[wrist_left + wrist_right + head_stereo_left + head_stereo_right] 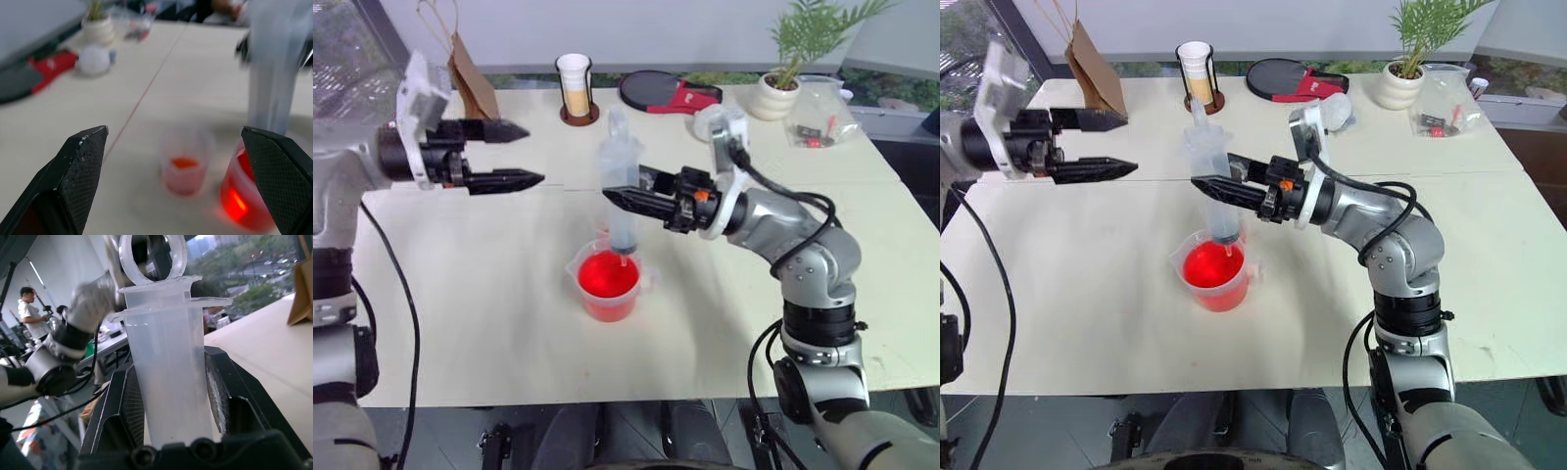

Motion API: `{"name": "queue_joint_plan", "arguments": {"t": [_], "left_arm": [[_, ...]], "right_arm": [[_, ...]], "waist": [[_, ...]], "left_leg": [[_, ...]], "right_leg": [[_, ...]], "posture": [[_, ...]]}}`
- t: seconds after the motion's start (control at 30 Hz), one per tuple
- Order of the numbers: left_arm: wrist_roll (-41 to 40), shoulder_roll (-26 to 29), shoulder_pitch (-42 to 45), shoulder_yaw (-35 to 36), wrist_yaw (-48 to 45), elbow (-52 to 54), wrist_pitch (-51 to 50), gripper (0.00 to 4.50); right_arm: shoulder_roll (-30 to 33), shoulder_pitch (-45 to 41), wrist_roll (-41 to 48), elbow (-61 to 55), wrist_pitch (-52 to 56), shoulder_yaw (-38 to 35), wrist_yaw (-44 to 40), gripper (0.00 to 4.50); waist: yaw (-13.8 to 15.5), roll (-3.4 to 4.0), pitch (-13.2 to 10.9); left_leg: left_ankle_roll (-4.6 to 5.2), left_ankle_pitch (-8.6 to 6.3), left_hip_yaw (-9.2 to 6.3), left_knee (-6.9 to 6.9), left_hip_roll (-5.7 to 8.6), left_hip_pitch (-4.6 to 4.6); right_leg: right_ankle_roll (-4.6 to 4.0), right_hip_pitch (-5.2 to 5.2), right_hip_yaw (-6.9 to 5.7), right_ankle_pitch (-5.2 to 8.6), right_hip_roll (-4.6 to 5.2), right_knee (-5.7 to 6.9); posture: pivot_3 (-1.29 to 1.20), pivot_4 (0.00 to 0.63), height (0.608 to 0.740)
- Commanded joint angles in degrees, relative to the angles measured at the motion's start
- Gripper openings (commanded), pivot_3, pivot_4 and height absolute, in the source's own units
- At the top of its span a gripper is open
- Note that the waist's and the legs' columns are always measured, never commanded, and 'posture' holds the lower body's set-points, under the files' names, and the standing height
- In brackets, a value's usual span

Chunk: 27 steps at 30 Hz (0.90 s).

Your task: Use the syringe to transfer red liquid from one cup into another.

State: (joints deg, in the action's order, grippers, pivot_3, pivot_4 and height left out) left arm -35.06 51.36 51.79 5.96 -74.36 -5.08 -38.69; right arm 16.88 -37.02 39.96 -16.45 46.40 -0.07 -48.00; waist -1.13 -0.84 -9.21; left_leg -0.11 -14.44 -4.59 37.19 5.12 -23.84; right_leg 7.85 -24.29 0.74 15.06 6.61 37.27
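The syringe (619,157) stands upright with my right gripper (613,200) shut on its clear barrel (166,367). Its tip dips into the wide spouted cup (609,310), which holds the red liquid (607,276). The small plain cup (185,164) stands just beside that cup, with a little red liquid at its bottom. My left gripper (533,155) hovers to the left of the syringe, well above the table. It points level toward the syringe, open, with nothing between its fingers.
Along the table's far edge stand a brown paper bag (470,73), a tall white cup in a dark holder (575,86), a red and black paddle (666,94), a potted plant (781,83) and a clear plastic bag (822,117).
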Motion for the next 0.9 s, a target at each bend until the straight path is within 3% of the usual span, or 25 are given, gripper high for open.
{"name": "queue_joint_plan", "arguments": {"t": [0.03,0.43,0.7,0.9], "left_arm": [[-3.1,-1.7,2.9,1.8,1.7,2.8,-1.6,4.5],[0.2,-8.8,4.1,-2.0,4.4,1.5,3.5,4.5],[1.2,-6.2,2.8,-2.5,0.6,0.3,3.4,4.5],[0.2,-7.8,2.3,-2.6,2.3,1.7,3.3,4.5]], "right_arm": [[-0.4,0.6,-1.1,-2.0,-3.6,2.1,0.1,1.42],[-1.1,2.4,-3.4,-1.2,-8.4,5.7,1.5,1.42],[-1.5,2.3,-3.4,-0.1,-9.4,4.7,3.0,1.42],[-1.4,2.9,-2.8,-0.6,-9.1,5.5,2.8,1.42]], "waist": [[0.0,0.0,0.0],[0.0,0.0,0.0],[0.0,0.0,0.0],[0.2,0.0,0.0]], "left_leg": [[0.0,0.0,0.0,0.01,0.0,0.0],[-0.08,0.05,0.0,0.01,-0.02,0.01],[-0.08,0.05,0.0,0.02,-0.01,0.01],[-0.08,0.05,0.0,0.03,-0.02,0.01]], "right_leg": [[0.0,0.0,0.0,0.0,0.0,0.0],[0.0,0.0,0.01,0.0,-0.04,0.0],[0.0,0.0,0.01,0.0,-0.04,0.0],[0.0,0.02,0.01,0.0,-0.05,0.0]], "posture": [[0.0,0.15,0.739],[0.0,0.15,0.739],[0.0,0.15,0.739],[0.0,0.15,0.739]]}}
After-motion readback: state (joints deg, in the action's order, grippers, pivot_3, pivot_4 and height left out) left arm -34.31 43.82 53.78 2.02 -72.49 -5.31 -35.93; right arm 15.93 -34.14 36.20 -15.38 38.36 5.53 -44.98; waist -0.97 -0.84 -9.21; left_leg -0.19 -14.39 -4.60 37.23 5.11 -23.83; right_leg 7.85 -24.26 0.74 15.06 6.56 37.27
